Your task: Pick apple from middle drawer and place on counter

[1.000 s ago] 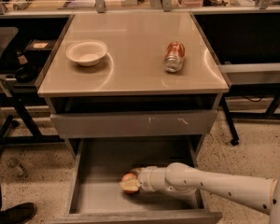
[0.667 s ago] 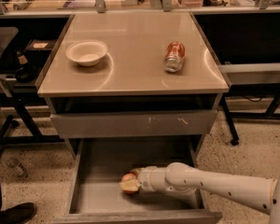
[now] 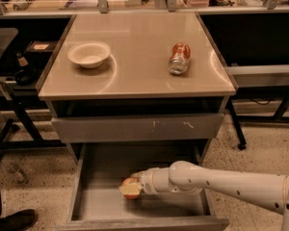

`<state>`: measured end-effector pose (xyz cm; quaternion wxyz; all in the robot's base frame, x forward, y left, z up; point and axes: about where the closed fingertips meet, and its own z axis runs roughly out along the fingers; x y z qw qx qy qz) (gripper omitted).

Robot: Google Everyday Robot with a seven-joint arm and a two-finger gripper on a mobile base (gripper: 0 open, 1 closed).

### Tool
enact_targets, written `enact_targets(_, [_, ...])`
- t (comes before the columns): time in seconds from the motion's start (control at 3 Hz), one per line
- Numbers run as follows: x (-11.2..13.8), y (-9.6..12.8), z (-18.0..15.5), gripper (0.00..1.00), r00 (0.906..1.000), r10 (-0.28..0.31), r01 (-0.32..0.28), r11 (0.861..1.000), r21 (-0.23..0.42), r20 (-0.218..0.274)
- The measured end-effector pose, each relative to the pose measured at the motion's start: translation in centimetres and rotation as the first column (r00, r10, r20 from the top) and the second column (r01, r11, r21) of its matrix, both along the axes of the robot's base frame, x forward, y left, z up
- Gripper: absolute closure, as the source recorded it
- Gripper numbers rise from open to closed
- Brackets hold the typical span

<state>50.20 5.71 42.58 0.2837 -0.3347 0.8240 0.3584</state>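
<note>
The apple [image 3: 130,189], small and red-orange with a pale yellowish patch, is held just above the floor of the open middle drawer [image 3: 94,203], a wide grey metal box pulled out below the cabinet. My gripper [image 3: 137,186] reaches in from the right on a white arm and sits right at the apple, holding it. The counter [image 3: 135,61] is the glossy beige top of the cabinet above.
A white bowl [image 3: 88,54] sits at the counter's left and a red-and-silver drink can [image 3: 178,58] lies on its side at the right. A closed grey drawer front with white scratches [image 3: 137,127] overhangs the open drawer. A shoe [image 3: 14,220] stands at bottom left.
</note>
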Motion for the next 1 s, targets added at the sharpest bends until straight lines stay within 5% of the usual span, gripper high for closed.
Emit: enact_targets(1.0, [-1.4,-0.2,7.5,1.00,0.9991,-0.012,0.012,1.000,-0.007,-0.040])
